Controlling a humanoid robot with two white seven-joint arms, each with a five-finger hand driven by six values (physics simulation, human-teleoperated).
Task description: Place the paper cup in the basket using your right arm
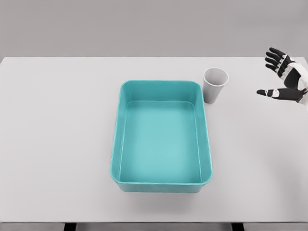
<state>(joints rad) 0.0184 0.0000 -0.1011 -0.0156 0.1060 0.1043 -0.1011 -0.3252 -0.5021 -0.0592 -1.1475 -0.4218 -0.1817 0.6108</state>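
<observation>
one paper cup (215,84) stands upright on the white worktop (57,144), just beside the far right corner of the teal basket (161,183), and its open mouth faces up. the basket holds nothing. the right hand (285,79) is at the right edge of the view, well apart from the cup, with its fingers (273,57) spread wide and the thumb pointing toward the cup; it holds nothing. the step in hand seems to be the reach. to do it well, i think the hand should come to the cup from the right side, at about the middle of its height, keep the fingers wide until the wall is between thumb and fingers, and then close gently, because a paper cup is light and soft and can tip or crush. pushing it against the basket rim should be avoided. the right arm is almost fully cut off by the picture edge, so its pose is hard to judge. the left arm is not seen at all. the cup inside looks empty, but the bottom is hard to make out.
</observation>
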